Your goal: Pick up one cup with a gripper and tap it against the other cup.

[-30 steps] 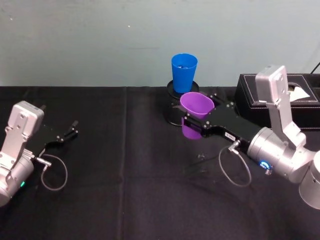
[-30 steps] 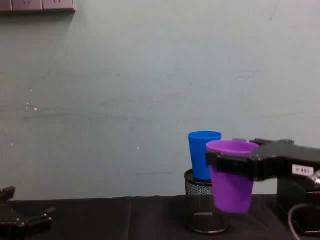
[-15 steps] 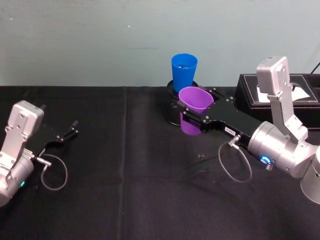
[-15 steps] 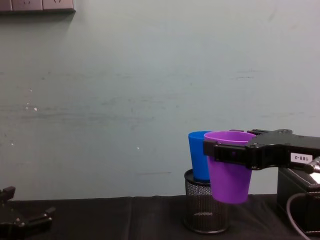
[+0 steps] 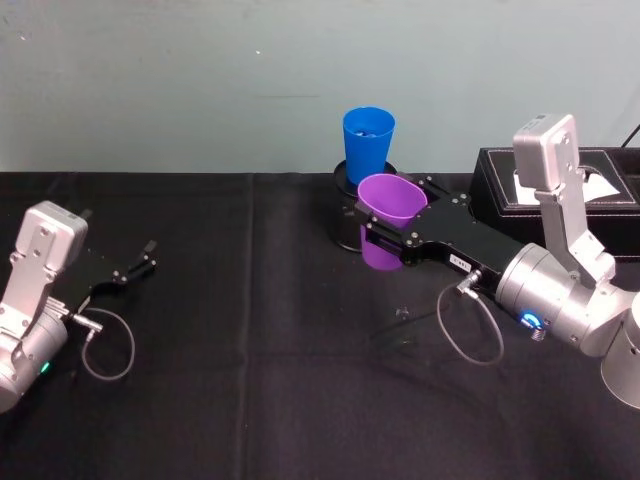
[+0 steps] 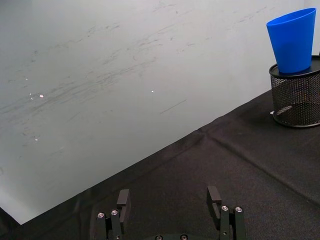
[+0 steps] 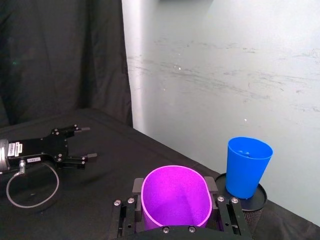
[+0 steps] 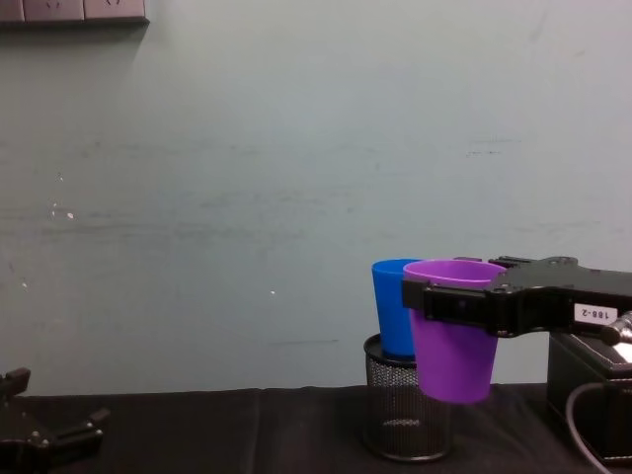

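1. Left hand (image 5: 148, 256): at the left edge of the table (image 5: 250, 390), low over the black cloth, fingers (image 6: 122, 198) spread and holding nothing.
2. Holder (image 8: 400, 427): black wire mesh, at the back of the table, right of centre.
3. Blue cup (image 5: 367, 140): upright, rim up, base set on top of the holder.
4. Purple cup (image 5: 388, 203): held clear of the table, rim up, just in front of the blue cup and to its right. The chest view has it overlapping the blue cup's side. Whether the two touch cannot be told.
5. Right hand (image 8: 449, 301): reaching in from the right, its two jaws pinching the purple cup below the rim, one on each side.
6. Black box (image 5: 500, 185): far right, behind the right arm.
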`<state>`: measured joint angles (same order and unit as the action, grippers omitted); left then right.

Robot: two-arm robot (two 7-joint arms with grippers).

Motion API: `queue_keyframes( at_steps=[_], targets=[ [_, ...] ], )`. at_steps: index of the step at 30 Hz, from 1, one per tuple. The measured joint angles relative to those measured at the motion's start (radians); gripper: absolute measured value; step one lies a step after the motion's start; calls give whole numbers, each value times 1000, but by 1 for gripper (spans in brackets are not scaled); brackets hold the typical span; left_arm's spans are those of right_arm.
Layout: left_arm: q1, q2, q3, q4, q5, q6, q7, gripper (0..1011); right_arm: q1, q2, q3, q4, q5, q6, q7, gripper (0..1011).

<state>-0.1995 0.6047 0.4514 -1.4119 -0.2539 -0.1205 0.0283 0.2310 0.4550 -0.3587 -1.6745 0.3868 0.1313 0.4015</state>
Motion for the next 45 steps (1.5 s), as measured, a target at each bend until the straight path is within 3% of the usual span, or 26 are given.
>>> queue_keyframes(
  at_steps=[45],
  targets=[
    [0, 0, 0, 0, 0, 0, 0, 1000, 0, 0, 0, 2, -1, -2, 1, 730]
  ],
)
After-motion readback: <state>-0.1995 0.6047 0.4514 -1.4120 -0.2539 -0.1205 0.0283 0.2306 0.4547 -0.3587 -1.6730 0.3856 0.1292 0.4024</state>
